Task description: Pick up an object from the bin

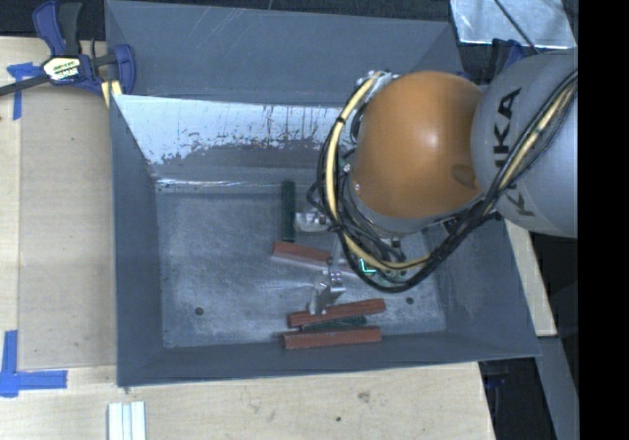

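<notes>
My gripper (324, 293) reaches down into the lower middle of the bin, its metal fingertips just above two long reddish-brown sticks. The upper stick (339, 311) lies slightly tilted, right below the fingertips. The lower stick (332, 337) has a separate dark green stick between it and the upper one and lies flat near the bin's front wall. A shorter reddish-brown block (300, 254) lies just up and left of the fingers. A dark green stick (287, 210) stands lengthwise near the back of the floor. Nothing is seen between the fingers.
The arm with its orange dome and bundled cables covers the right part of the bin. The left half of the bin floor holds no loose things. The sloped bin walls rise on all sides.
</notes>
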Robot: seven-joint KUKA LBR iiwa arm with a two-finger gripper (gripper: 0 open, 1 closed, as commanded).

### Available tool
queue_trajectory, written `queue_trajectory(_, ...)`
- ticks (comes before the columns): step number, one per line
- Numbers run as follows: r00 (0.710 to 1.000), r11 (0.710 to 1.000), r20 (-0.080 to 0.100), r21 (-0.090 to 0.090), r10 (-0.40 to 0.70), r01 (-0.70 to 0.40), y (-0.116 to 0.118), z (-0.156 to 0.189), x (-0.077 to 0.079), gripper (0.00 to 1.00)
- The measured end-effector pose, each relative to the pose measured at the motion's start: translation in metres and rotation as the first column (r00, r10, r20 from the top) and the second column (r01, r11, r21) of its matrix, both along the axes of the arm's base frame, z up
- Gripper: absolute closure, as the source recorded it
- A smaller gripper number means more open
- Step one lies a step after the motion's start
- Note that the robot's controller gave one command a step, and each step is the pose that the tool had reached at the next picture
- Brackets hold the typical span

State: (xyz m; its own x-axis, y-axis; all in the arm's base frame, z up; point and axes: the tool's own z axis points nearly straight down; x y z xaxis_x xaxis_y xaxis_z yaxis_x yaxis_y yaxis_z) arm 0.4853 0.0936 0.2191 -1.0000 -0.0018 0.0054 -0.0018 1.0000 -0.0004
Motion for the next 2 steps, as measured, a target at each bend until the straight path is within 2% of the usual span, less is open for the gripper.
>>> queue_trajectory(1,1.0,1.0,0.008,0.001,-0.002,0.002,0.0,0.004,0.002,0.0)
queue_trajectory(2,0.999,0.999,0.016,0.002,0.043,-0.043,-0.005,-0.044,0.018,0.0)
